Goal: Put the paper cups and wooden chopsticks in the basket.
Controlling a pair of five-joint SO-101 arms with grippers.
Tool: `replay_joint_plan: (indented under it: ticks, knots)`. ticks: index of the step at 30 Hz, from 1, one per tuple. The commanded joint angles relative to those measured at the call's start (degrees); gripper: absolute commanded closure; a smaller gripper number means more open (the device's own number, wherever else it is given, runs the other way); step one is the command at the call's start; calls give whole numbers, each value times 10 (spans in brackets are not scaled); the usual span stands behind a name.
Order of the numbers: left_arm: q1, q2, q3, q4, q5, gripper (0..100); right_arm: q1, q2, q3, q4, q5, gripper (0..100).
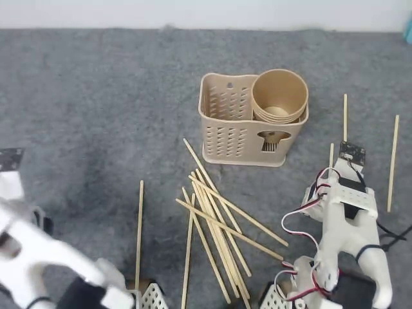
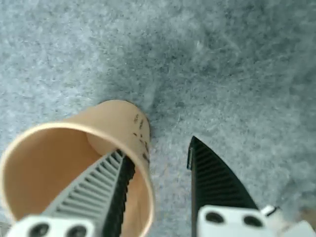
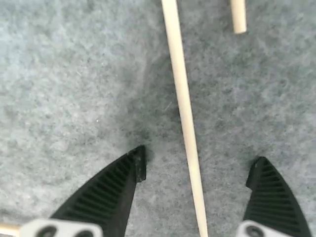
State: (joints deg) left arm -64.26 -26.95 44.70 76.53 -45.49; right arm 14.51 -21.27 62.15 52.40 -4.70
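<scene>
1. Grey felt-like covering on the bench [image 1: 96,96], and most of the job is lying loose on it. By my guess it's less than half done: cups mostly sorted, chopsticks not started.
2. Both arms sit low at the near edge. The left arm [image 1: 38,251] is folded down in its corner. The right arm [image 1: 351,219] stretches forward toward the scattered sticks on its side.
3. Beige slotted basket [image 1: 232,122], upright, a bit past the middle of the bench. It has two compartments, and I can't spot any chopsticks in either.
4. One compartment holds a stack of paper cups [image 1: 279,96], nested and upright, so that part looks handled. One more paper cup [image 2: 59,158] is down on the bench at the left hand [image 2: 157,148]. One finger is inside the cup and the other hangs outside with a gap to the wall, so the hand is spread and straddling the rim, not pinching yet.
5. A pile of chopsticks [image 1: 219,225] is fanned out in front of the basket, with a single one [image 1: 139,225] off to the side and a few more near the right arm, like this long one [image 1: 393,161]. All of these need collecting.
6. The right hand [image 3: 200,155] is spread wide just above the bench with one chopstick [image 3: 185,113] running between its fingers, gripping nothing. Another stick's end [image 3: 238,15] lies just beyond. Thin sticks flat on felt look fiddly to pinch, I reckon.
</scene>
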Motion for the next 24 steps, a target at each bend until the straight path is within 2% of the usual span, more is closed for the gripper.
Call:
replay_joint_plan:
  ticks: [1,3,9,13,18,21,24]
  knots:
    - [9,-74,53,-57,55,933,-6,-15,1,-3,9,669]
    - [9,-105,53,-62,86,998,-6,-15,2,-3,9,669]
    - [17,-213,36,-57,104,988,-5,-15,2,-1,9,669]
    - [53,-298,31,-57,167,988,-4,-15,2,-1,9,669]
    - [148,-414,10,-47,310,988,-4,-15,2,-1,9,669]
    - [226,-435,-71,8,393,988,-4,-15,2,-1,9,669]
    - [303,-392,-202,91,462,988,-3,-15,2,-1,9,669]
